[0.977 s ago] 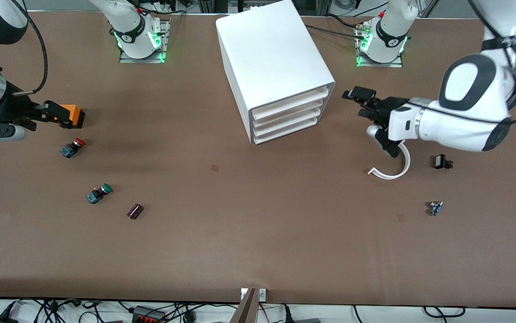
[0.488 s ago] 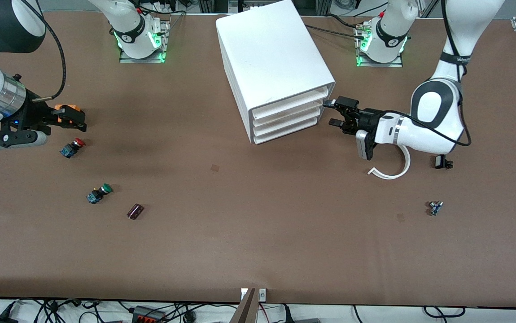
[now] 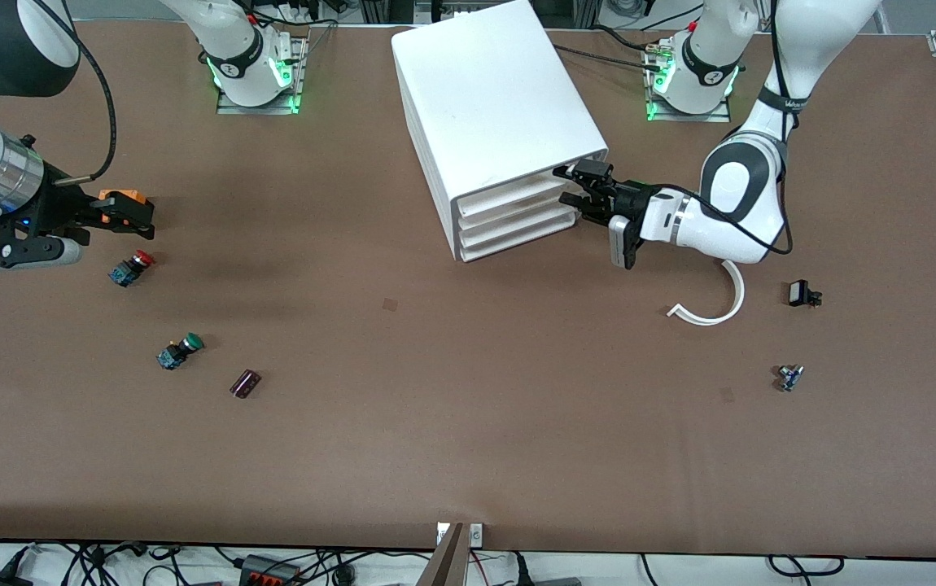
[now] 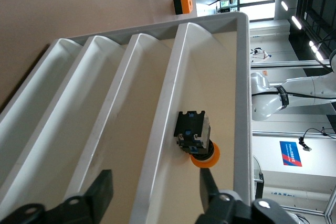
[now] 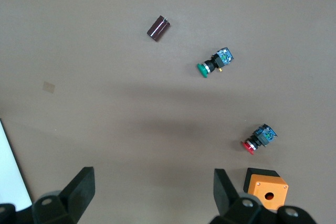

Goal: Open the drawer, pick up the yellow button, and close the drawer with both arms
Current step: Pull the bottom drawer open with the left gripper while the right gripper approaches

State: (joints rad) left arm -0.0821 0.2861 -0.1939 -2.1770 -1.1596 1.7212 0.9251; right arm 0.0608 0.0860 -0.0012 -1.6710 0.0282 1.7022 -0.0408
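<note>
The white cabinet stands at the table's middle near the bases, its four drawers shut. The left gripper is at the front of the top drawer, at the corner toward the left arm's end. In the left wrist view the left gripper is open, its fingers astride the top drawer's front lip. The button with an orange cap lies inside that drawer. The right gripper hangs open over the table at the right arm's end and holds nothing; the right wrist view shows the right gripper with an orange box by its fingers.
By the right gripper are an orange box, a red-capped button, a green-capped button and a brown cylinder. Toward the left arm's end lie a white curved strip, a black part and a small blue part.
The left arm has swung in from over the curved strip until its gripper reached the top drawer's front, and its fingers have narrowed. The right gripper has turned slightly over the orange box.
</note>
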